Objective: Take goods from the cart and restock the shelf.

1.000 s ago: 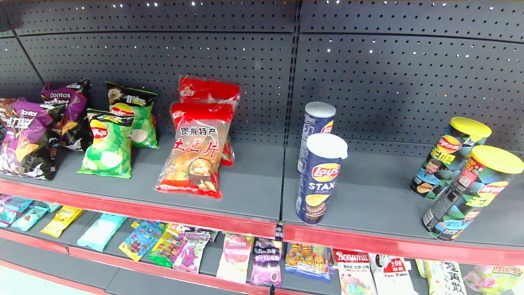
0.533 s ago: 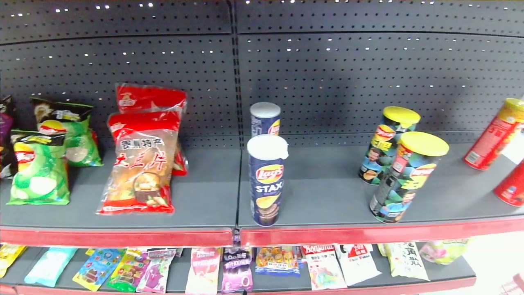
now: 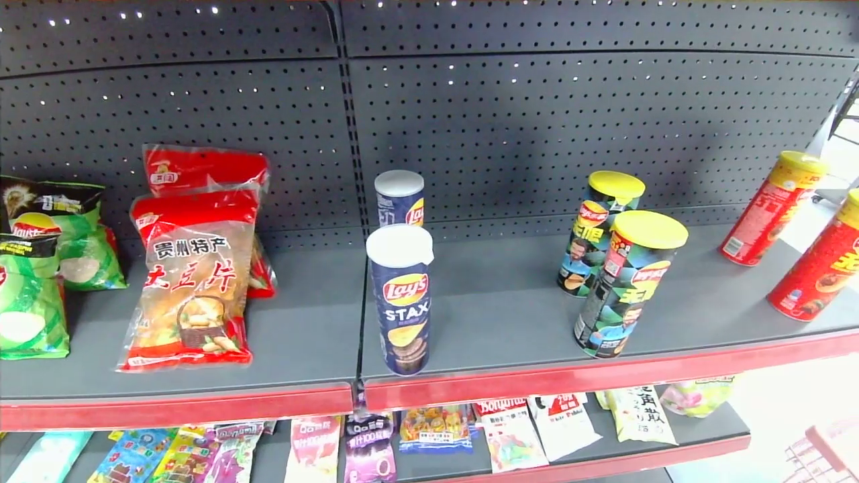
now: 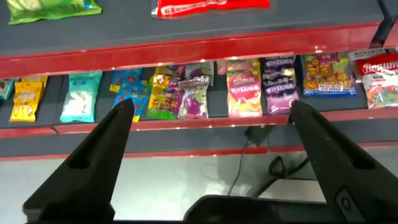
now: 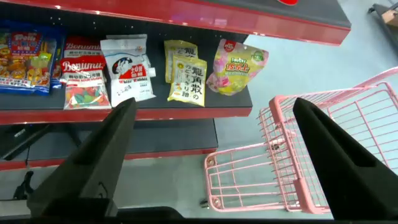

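The pink wire cart [image 5: 298, 155] stands on the floor beside the shelf's end, and its corner [image 3: 822, 449] peeks in at the lower right of the head view. The grey upper shelf [image 3: 510, 315] carries two blue chip cans [image 3: 400, 298], two yellow-lidded cans [image 3: 627, 282], two red cans [image 3: 772, 204], red potato-slice bags [image 3: 191, 288] and green chip bags [image 3: 30, 295]. My left gripper [image 4: 210, 104] hangs open and holds nothing, low in front of the candy shelf. My right gripper [image 5: 214, 101] is also open and holds nothing, between the lower shelf and the cart.
The lower shelf [image 3: 711, 439] holds a row of flat candy and snack packets [image 4: 245, 87]. Bare shelf space lies between the blue cans and the yellow-lidded cans. A black cable [image 4: 249, 162] trails on the floor under the shelf.
The head camera has swung to the right: the shelf goods slid left in the picture, the purple bags left the view, and the red cans and cart corner came in.
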{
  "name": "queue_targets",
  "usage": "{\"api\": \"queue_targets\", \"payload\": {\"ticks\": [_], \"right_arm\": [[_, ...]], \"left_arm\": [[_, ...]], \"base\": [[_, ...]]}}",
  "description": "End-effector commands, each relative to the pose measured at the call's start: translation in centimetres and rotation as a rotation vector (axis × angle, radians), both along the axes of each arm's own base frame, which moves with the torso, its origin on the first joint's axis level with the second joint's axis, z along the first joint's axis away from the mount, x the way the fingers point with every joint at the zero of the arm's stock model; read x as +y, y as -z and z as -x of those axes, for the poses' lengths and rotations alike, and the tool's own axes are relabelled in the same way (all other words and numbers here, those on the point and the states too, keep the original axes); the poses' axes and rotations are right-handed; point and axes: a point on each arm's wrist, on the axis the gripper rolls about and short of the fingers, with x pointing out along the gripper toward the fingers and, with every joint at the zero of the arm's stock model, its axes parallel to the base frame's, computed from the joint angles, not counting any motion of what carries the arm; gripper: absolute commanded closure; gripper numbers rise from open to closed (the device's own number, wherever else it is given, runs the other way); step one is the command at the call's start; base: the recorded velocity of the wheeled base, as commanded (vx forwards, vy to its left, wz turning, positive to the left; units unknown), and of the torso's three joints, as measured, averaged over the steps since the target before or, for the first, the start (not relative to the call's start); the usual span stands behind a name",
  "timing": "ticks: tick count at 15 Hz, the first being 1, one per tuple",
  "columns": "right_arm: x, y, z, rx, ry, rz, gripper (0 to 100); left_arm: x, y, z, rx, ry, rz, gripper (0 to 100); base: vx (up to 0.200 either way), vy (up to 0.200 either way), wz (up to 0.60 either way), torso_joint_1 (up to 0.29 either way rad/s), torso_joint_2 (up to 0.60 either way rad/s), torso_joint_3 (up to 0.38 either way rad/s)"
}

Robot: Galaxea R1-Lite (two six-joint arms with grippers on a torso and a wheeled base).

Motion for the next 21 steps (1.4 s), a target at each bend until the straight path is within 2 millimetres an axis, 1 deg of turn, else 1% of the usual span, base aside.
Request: {"api": "queue_targets", "payload": {"ticks": [1, 4, 15, 21], "right_arm": [[-0.01, 0.23, 0.12, -0.011, -0.002, 0.003, 0], [-0.01, 0.41, 0.29, -0.026, -0.008, 0.008, 0], [-0.02, 0.55, 0.4, -0.039, -0.007, 0.009, 0], [-0.01, 0.42, 0.32, -0.053, -0.01, 0.003, 0]], "left_arm": [[-0.02, 0.26, -0.16, -0.006, 0.001, 0.001, 0], [-0.06, 0.61, -0.59, -0.044, 0.018, -0.008, 0], [-0.06, 0.79, -0.58, -0.047, 0.018, -0.009, 0], [-0.07, 1.0, -0.63, -0.038, 0.018, -0.01, 0]], "base": [[-0.2, 0.0, 0.0, 0.007, 0.0, -0.007], [0.0, 0.0, 0.0, 0.0, 0.0, 0.0], [0.0, -0.2, 0.0, 0.004, 0.0, 0.002], [-0.2, -0.2, 0.0, 0.005, 0.0, 0.002]]}}
